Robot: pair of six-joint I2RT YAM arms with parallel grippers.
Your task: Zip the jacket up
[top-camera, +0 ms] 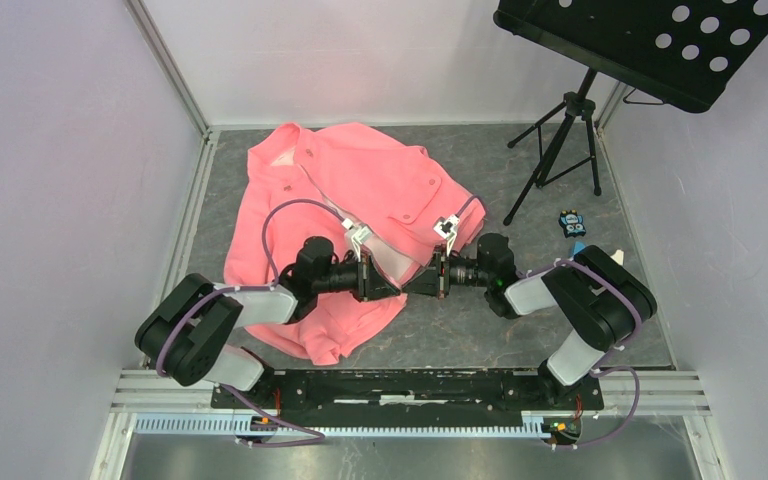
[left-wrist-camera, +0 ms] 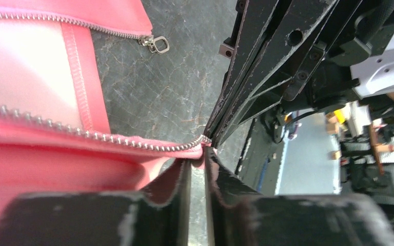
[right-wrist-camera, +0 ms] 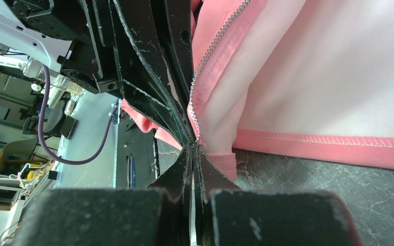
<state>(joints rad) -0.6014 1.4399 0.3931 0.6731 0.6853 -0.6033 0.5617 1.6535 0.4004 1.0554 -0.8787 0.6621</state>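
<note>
**A:** What are the arms holding?

**B:** The left end effector (left-wrist-camera: 197, 171) is pressed together on the pink hem, right at the bottom end of one tooth row (left-wrist-camera: 107, 137). The right end effector (right-wrist-camera: 195, 169) pinches that same corner from the opposite side. The two sets of tips touch, or very nearly.

**A:** So is anything zipped?

**B:** I'd say no. The slider (left-wrist-camera: 154, 43) sits at the foot of the other tooth row, apart from the gripped end, with bare table showing between the two edges. By my reading, feeding the end into the slider and the whole pull up the front are left to do.

**A:** And the jacket itself?

**B:** The jacket (top-camera: 360, 175) lies spread on the left-of-centre part of the dark grey marbled table (top-camera: 480, 330), hem towards the arms. White walls (top-camera: 50, 150) close it in — a black perforated music stand (top-camera: 650, 40) on a tripod stands far right, with a small blue object (top-camera: 571, 222) near its feet.
</note>
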